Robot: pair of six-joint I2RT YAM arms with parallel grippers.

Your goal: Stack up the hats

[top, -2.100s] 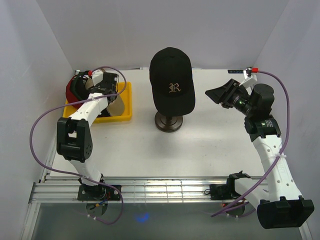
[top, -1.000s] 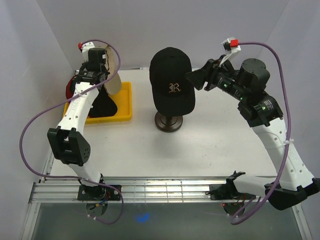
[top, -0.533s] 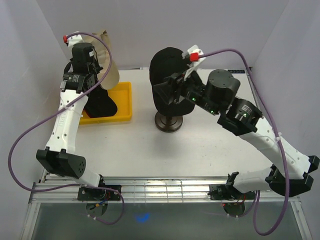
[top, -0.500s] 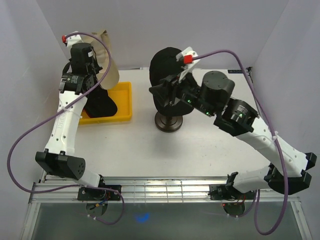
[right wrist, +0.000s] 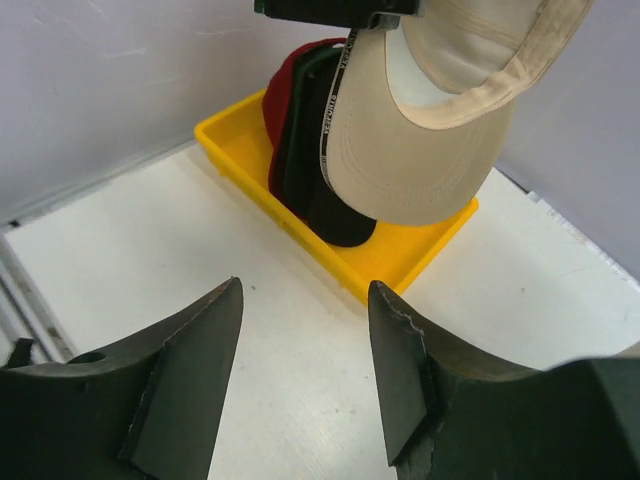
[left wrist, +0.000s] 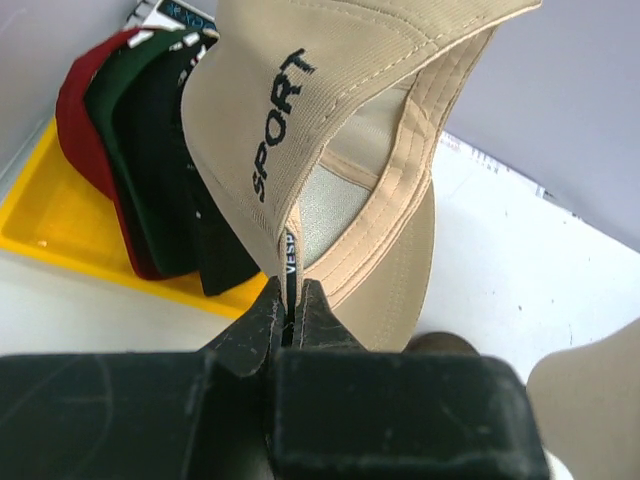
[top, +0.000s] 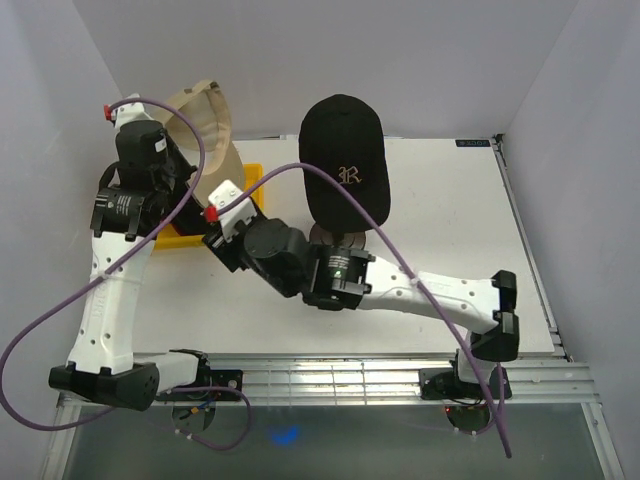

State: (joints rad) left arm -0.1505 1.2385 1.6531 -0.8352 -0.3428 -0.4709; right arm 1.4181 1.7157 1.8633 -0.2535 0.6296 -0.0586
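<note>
My left gripper (left wrist: 290, 292) is shut on the rim of a tan hat (left wrist: 330, 90) marked "SPORT" and holds it high above the yellow tray (left wrist: 60, 215). The tan hat (top: 205, 120) hangs at the back left, brim down. Red (left wrist: 80, 110), dark green (left wrist: 115, 100) and black (left wrist: 165, 180) hats stand on edge in the tray. A black hat with a gold "R" (top: 345, 160) sits on the mannequin head. My right gripper (right wrist: 305, 290) is open and empty, high over the table, facing the tray (right wrist: 420, 250) and the tan hat (right wrist: 420, 150).
The right arm (top: 400, 285) stretches across the table in front of the mannequin stand (top: 325, 235). White walls close in on the left, back and right. The tray sits against the left wall.
My left arm has lifted the tan hat up out of the tray. My right arm has swung from the right side across the front of the stand toward the tray.
</note>
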